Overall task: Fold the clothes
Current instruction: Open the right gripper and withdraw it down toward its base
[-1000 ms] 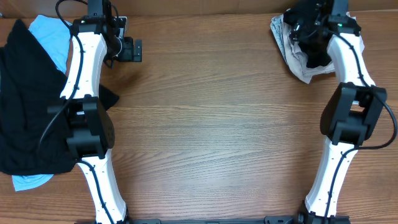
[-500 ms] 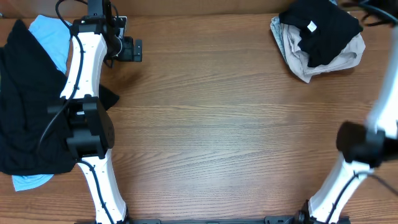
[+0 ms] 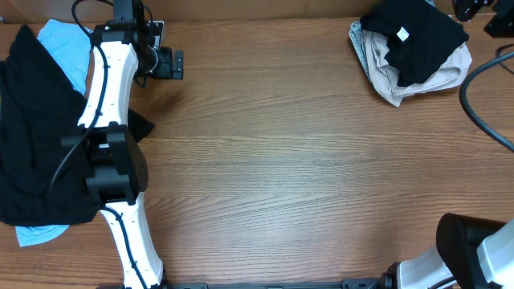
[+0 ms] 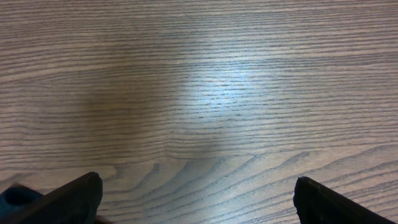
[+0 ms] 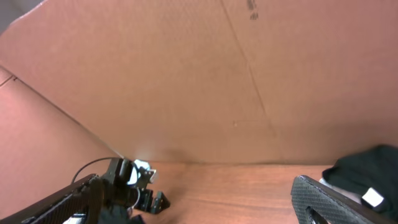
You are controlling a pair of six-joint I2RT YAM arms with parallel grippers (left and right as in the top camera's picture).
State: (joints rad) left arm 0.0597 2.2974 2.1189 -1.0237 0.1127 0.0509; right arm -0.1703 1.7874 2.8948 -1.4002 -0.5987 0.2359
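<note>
A heap of black clothes (image 3: 32, 152) lies at the table's left edge over light-blue pieces (image 3: 66, 46). At the back right, a folded black garment (image 3: 419, 34) with a small white tag (image 3: 401, 34) rests on a beige piece (image 3: 418, 82). It also shows in the right wrist view (image 5: 367, 171). My left gripper (image 3: 166, 63) is open and empty over bare wood near the back left, its fingers wide apart (image 4: 202, 202). My right gripper (image 3: 480, 11) is raised at the back right corner, apart from the stack. Both of its fingers (image 5: 333, 202) show, with nothing in it.
A brown cardboard wall (image 5: 205, 74) stands along the table's far edge. A black cable (image 3: 482, 96) loops at the right edge. The left arm (image 3: 108, 120) lies over the black heap's right side.
My right arm has lifted off the stack and swung back to the right corner, leaving the black garment on the beige piece. The left arm has not moved.
</note>
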